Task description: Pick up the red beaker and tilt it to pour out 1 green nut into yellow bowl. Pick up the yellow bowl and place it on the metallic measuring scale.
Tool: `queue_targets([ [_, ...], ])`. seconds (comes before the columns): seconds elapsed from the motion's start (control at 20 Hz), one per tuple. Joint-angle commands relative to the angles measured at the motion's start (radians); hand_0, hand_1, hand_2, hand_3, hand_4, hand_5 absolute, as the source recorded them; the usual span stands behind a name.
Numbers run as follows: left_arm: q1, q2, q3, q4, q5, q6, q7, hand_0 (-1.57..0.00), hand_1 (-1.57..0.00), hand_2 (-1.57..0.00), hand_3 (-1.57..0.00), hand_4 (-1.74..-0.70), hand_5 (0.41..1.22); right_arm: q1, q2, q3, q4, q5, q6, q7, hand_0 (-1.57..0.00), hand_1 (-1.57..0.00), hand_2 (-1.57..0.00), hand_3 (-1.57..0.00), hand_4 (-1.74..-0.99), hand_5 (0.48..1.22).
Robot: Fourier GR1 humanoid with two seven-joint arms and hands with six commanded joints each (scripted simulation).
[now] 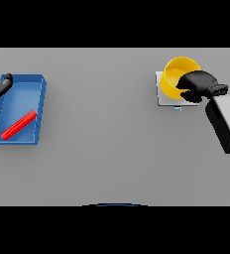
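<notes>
The yellow bowl (175, 74) stands on the metallic measuring scale (161, 97) at the table's far right. My right hand (201, 85) is at the bowl's right side, its dark fingers curled over the rim and down the wall. Whatever is inside the bowl is hidden. The red beaker (19, 125) lies on its side in a blue tray (39, 106) at the far left. My left hand (0, 88) hovers over the tray's back left corner with straight fingers, holding nothing.
A small blue mark (177, 108) shows at the scale's front edge. The grey table (102, 139) stretches between the tray and the scale. My right forearm (226, 124) slants in from the right edge.
</notes>
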Motion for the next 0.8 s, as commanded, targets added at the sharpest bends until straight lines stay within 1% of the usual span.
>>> queue_targets([
  [0.0, -0.006, -0.006, -0.001, 0.006, -0.003, 0.0, -0.002, 0.0, 0.0, 0.0, 0.0, -0.73, 0.72, 0.002, 0.001, -0.006, -0.009, -0.009, 0.012, 0.001, -1.13, -1.32, -1.33, -1.06, -1.701, 1.221],
  [0.05, 0.002, 0.0, 0.003, 0.0, 0.002, 0.001, -0.009, 0.0, 0.0, 0.0, 0.0, -0.73, 0.723, -0.001, 0.004, -0.008, -0.012, -0.01, 0.018, 0.007, -0.9, -1.15, -1.19, -0.94, -1.66, 1.143],
  [0.1, -0.006, -0.011, 0.001, 0.005, 0.001, 0.001, -0.005, 0.0, 0.0, 0.0, 0.0, -0.73, 0.728, 0.002, 0.003, -0.016, -0.011, -0.019, 0.03, 0.014, -0.72, -0.98, -1.04, -0.83, -1.619, 1.072],
  [0.15, -0.005, -0.014, -0.003, 0.007, -0.002, -0.001, -0.011, 0.0, 0.0, 0.0, 0.0, -0.73, 0.729, -0.005, 0.006, -0.016, 0.005, -0.017, 0.034, 0.019, -0.58, -0.83, -0.91, -0.74, -1.588, 1.016],
  [0.25, -0.02, -0.022, -0.006, 0.01, -0.007, 0.007, 0.004, 0.0, 0.0, 0.0, 0.0, -0.73, 0.717, -0.006, 0.007, -0.012, 0.013, -0.012, 0.04, 0.032, -0.37, -0.58, -0.69, -0.61, -1.539, 0.933],
  [0.3, -0.01, -0.019, -0.005, 0.018, -0.009, 0.007, -0.002, 0.0, 0.0, 0.0, 0.0, -0.73, 0.712, 0.003, -0.007, -0.001, 0.006, -0.003, 0.033, 0.0, -0.29, -0.48, -0.6, -0.57, -1.517, 0.902],
  [0.35, -0.005, -0.012, -0.002, 0.019, -0.008, 0.003, -0.008, 0.0, 0.0, 0.0, 0.0, -0.72, 0.708, -0.007, -0.002, 0.005, 0.018, 0.004, 0.032, -0.001, -0.24, -0.38, -0.52, -0.53, -1.501, 0.877],
  [0.4, -0.021, -0.019, -0.004, 0.019, -0.01, 0.004, 0.004, 0.0, 0.0, 0.0, 0.0, -0.72, 0.705, -0.014, 0.004, 0.014, 0.014, 0.012, 0.032, 0.0, -0.19, -0.3, -0.45, -0.49, -1.485, 0.859],
  [0.45, -0.014, -0.017, -0.003, 0.018, -0.008, 0.002, -0.005, 0.0, 0.0, 0.0, 0.0, -0.72, 0.703, -0.018, -0.001, 0.015, 0.009, 0.012, 0.034, -0.014, -0.15, -0.24, -0.37, -0.45, -1.469, 0.842],
  [0.5, -0.008, -0.012, 0.0, 0.024, -0.003, -0.004, -0.008, 0.0, 0.0, 0.0, 0.0, -0.72, 0.7, -0.015, 0.003, 0.017, 0.02, 0.017, 0.032, -0.005, -0.12, -0.19, -0.31, -0.41, -1.456, 0.827],
  [0.6, 0.0, -0.004, 0.004, 0.001, 0.002, 0.003, -0.012, 0.0, 0.0, 0.0, 0.0, -0.72, 0.697, -0.007, -0.005, 0.015, 0.014, 0.012, 0.053, 0.011, -0.08, -0.12, -0.2, -0.35, -1.431, 0.799],
  [0.65, -0.006, -0.006, 0.003, 0.012, -0.001, -0.004, -0.013, 0.0, 0.0, 0.0, 0.0, -0.72, 0.696, -0.009, -0.002, 0.014, 0.021, 0.012, 0.056, 0.015, -0.06, -0.1, -0.16, -0.32, -1.422, 0.785],
  [0.7, -0.002, -0.005, 0.003, 0.006, -0.001, -0.001, -0.016, 0.0, 0.0, 0.0, 0.0, -0.72, 0.694, -0.012, -0.005, 0.012, 0.011, 0.006, 0.072, 0.018, -0.05, -0.08, -0.13, -0.3, -1.412, 0.771],
  [0.75, -0.006, -0.002, 0.003, -0.001, 0.0, 0.001, -0.007, 0.0, 0.0, 0.0, 0.0, -0.72, 0.693, -0.009, -0.002, 0.009, 0.014, 0.004, 0.07, 0.029, -0.04, -0.06, -0.1, -0.27, -1.41, 0.759],
])
